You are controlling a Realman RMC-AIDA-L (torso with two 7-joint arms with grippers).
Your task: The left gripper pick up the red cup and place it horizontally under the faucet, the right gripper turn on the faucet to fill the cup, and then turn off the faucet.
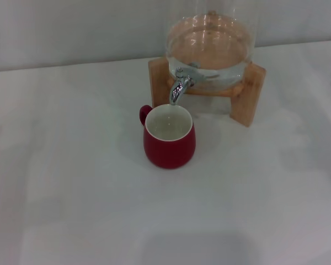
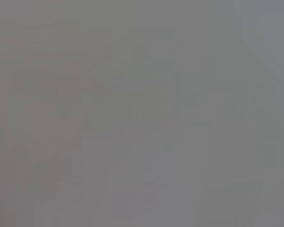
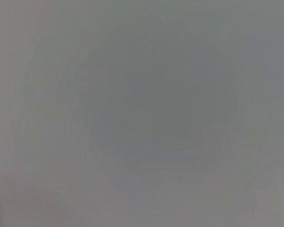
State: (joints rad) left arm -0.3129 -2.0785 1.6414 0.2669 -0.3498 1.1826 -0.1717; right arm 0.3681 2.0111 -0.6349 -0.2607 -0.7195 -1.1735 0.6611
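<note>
— White bench (image 1: 71, 193) fills the lower frame; behind it, at upper centre, the glass jar (image 1: 209, 38) sits in its wooden stand (image 1: 245, 96).

— And the red cup (image 1: 169, 139)?

— Centre frame, upright, directly under the faucet (image 1: 180, 85), apparently holding water.

— Claws?

— Neither shows; both wrist views are blank, so their state I cannot tell. Any remaining lever move should be gentle, sparing the cup.

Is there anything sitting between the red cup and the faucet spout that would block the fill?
Nothing visible does. The squat dark red ceramic cup stands upright on the white table with its open mouth just below and in front of the chrome faucet spout. Neither tool shows in any view.
</note>
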